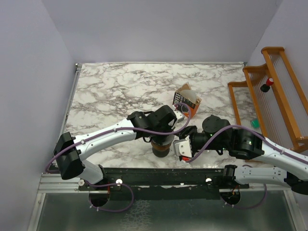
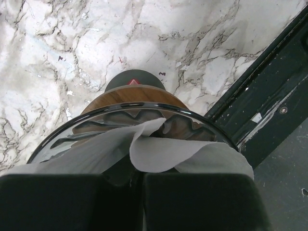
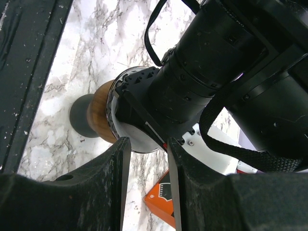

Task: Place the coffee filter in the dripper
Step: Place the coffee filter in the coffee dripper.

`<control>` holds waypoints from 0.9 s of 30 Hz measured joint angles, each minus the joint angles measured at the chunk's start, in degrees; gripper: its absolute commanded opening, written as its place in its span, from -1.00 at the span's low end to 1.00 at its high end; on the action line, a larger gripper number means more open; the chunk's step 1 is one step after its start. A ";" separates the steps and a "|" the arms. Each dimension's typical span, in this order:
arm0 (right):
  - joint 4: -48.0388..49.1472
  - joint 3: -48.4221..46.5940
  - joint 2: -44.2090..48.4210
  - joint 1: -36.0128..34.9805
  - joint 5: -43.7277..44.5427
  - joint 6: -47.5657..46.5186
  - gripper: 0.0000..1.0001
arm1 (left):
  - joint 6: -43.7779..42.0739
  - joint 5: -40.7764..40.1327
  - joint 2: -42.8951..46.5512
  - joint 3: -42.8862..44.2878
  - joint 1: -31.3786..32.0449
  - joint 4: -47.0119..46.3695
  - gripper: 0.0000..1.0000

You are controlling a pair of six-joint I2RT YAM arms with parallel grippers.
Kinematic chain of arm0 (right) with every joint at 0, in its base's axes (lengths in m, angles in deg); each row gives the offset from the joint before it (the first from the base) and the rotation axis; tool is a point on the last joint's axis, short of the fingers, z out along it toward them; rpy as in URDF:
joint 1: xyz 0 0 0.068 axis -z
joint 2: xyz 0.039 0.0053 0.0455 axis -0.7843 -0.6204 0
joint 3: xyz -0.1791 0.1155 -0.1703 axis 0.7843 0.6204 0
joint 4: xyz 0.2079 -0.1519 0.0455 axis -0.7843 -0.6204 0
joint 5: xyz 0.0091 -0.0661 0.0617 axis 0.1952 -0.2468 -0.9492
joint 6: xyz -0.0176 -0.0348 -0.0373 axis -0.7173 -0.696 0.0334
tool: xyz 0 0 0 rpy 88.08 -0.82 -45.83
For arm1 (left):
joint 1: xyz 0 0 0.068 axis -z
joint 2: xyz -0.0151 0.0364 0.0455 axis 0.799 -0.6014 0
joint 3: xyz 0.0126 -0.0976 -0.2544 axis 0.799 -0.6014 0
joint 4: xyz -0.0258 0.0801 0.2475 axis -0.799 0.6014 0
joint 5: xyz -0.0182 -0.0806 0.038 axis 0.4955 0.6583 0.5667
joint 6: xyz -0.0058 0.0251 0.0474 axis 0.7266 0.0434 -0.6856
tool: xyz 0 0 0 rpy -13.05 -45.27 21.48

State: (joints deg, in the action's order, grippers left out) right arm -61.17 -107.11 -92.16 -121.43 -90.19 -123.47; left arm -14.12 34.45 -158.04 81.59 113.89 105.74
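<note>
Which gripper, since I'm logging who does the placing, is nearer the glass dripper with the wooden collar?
Left. The left gripper is directly over the glass dripper, pinching the white paper coffee filter in its mouth; the right gripper stands open beside it, holding nothing.

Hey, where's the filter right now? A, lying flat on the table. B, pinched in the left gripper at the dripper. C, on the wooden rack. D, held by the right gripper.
B: the left wrist view shows the filter pinched in the shut left gripper, right at the mouth of the dripper.
</note>
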 measured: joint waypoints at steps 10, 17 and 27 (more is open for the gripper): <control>0.00 0.00 0.22 0.00 0.52 0.04 -0.17 | -0.72 0.24 -0.42 1.70 0.00 0.55 -0.52; 0.00 0.00 0.37 0.00 0.72 0.04 -0.17 | -0.90 0.24 -0.59 3.72 0.00 2.05 -0.35; 0.00 0.00 0.98 0.00 0.74 0.13 -0.17 | -1.09 0.22 -0.79 4.87 0.00 3.23 -0.93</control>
State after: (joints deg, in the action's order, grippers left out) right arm -61.17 -107.11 -91.18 -121.43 -89.44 -123.34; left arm -15.22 34.67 -158.82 86.46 113.89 108.98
